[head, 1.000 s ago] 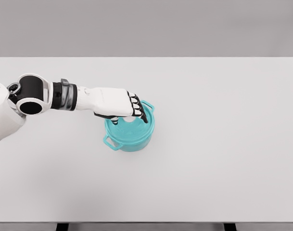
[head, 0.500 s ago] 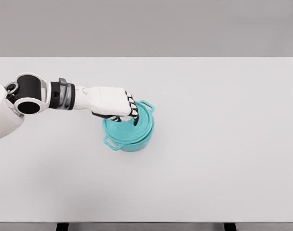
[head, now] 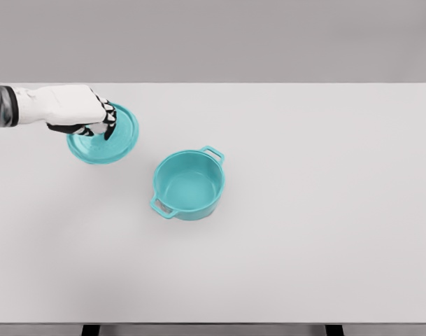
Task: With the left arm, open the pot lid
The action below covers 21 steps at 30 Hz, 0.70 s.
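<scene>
Lid [head: 104, 136]: teal, round, rigid, held well to the left of and behind the pot [head: 188, 185], fully apart from it. It sits tilted under the left hand [head: 76, 108]. Whether it hangs above the table [head: 324, 210] or rests on it cannot be told from this view.

Left hand: fingers [head: 109, 120] curled down onto the lid's centre, clenched on what is judged to be the knob, which the hand hides. The right arm is not in view.

Handling, as a judgement: the lid looks like enamelled metal, stiff and moderately heavy, with a smooth glossy face that would slip under a flat palm. The central knob is the sound place to take it; the thin rim offers little purchase. A tilted lid gripped at one point may swing, so it is best set down flat.

Pot: upright near the table's middle, two loop handles, one at the far right, one at the near left. The interior is open to view and appears empty; the base shows bare teal.

Task status, judged: the pot is uncovered; only placing and releasing the lid remains.
</scene>
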### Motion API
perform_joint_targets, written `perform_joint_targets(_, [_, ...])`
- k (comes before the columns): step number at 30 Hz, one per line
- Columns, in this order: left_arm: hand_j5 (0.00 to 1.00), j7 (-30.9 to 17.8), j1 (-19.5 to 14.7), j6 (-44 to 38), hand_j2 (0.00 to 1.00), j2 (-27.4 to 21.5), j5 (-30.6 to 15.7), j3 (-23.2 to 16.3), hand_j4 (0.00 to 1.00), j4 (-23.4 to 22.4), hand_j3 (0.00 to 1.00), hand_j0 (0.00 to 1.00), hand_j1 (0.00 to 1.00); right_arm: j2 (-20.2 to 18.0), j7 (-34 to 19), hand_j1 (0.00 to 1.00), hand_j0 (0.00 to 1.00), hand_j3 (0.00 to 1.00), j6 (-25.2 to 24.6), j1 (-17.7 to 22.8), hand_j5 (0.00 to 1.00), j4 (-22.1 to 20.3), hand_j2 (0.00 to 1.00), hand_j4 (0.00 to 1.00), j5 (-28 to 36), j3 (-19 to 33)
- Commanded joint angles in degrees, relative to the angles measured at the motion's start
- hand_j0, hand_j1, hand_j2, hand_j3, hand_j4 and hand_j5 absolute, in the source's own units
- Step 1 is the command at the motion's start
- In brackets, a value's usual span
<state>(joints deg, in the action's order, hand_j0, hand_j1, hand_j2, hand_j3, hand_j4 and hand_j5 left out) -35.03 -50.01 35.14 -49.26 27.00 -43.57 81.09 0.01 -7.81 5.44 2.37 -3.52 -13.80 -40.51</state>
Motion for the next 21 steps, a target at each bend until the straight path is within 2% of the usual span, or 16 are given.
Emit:
perform_joint_targets(1, [0.42,0.03,0.0,-0.14,0.42,-0.22,2.89,1.29,0.42,-5.24,0.42,0.42,0.42,-0.01,-0.02,1.0,1.0,1.0,0.01,0.0,1.0,0.0,1.0,1.0,0.0,-0.01])
perform_joint_targets(4, [0.62,0.03,0.0,-0.14,0.62,1.54,2.89,0.76,0.62,-8.84,0.62,0.62,0.62,-0.01,-0.02,1.0,1.0,1.0,0.01,0.09,1.0,0.0,1.0,1.0,0.0,-0.01])
perform_joint_targets(5, [0.9,0.03,0.0,-0.14,0.9,2.24,2.89,0.68,0.9,-9.8,0.9,0.9,0.9,-0.01,-0.02,1.0,1.0,1.0,0.01,0.09,1.0,0.0,1.0,1.0,0.0,-0.01])
perform_joint_targets(6, [1.0,0.03,0.0,-0.14,1.0,2.59,2.89,0.68,1.0,-10.6,1.0,1.0,1.0,-0.01,-0.02,1.0,1.0,1.0,0.01,0.09,1.0,0.0,1.0,1.0,0.0,-0.01])
perform_joint_targets(11, [1.0,0.03,0.0,-0.14,1.0,2.95,2.54,0.41,1.0,-11.22,1.0,1.0,1.0,-0.01,-0.02,1.0,1.0,1.0,0.01,0.09,1.0,0.0,1.0,1.0,0.0,-0.01])
perform_joint_targets(12, [1.0,0.03,0.0,-0.14,1.0,2.86,2.01,0.41,1.0,-12.79,1.0,1.0,1.0,-0.01,-0.02,1.0,1.0,1.0,0.01,0.09,1.0,0.0,1.0,1.0,0.0,-0.01])
perform_joint_targets(14, [1.0,0.03,0.0,-0.14,1.0,2.86,-0.19,0.41,1.0,-21.05,1.0,1.0,1.0,-0.01,-0.02,1.0,1.0,1.0,0.01,0.09,1.0,0.0,1.0,1.0,0.0,-0.01])
perform_joint_targets(15, [1.0,0.03,-0.09,-0.14,1.0,2.86,-3.35,1.2,1.0,-26.58,1.0,1.0,1.0,-0.01,-0.02,1.0,1.0,1.0,0.01,0.09,1.0,0.0,1.0,1.0,0.0,-0.01])
perform_joint_targets(16, [1.0,0.03,-0.26,-0.14,1.0,2.77,-4.75,1.47,1.0,-28.87,1.0,1.0,1.0,-0.01,-0.02,1.0,1.0,1.0,0.01,0.09,1.0,0.0,1.0,1.0,0.0,-0.01])
perform_joint_targets(17, [1.0,0.03,-0.53,-0.14,1.0,2.42,-6.52,2.43,1.0,-33.52,1.0,1.0,1.0,-0.01,-0.02,1.0,1.0,1.0,0.01,0.09,1.0,0.0,1.0,1.0,0.0,-0.01])
perform_joint_targets(18, [1.0,0.03,-0.44,-0.14,1.0,2.24,-6.52,4.28,1.0,-35.56,1.0,1.0,1.0,-0.01,-0.02,1.0,1.0,1.0,0.01,0.0,1.0,0.0,1.0,1.0,0.0,-0.01])
perform_joint_targets(21, [1.0,0.03,-0.44,-0.14,1.0,2.42,-6.52,4.46,1.0,-36.53,1.0,1.0,1.0,-0.01,-0.02,1.0,1.0,1.0,0.01,0.0,1.0,0.0,1.0,1.0,0.0,-0.01])
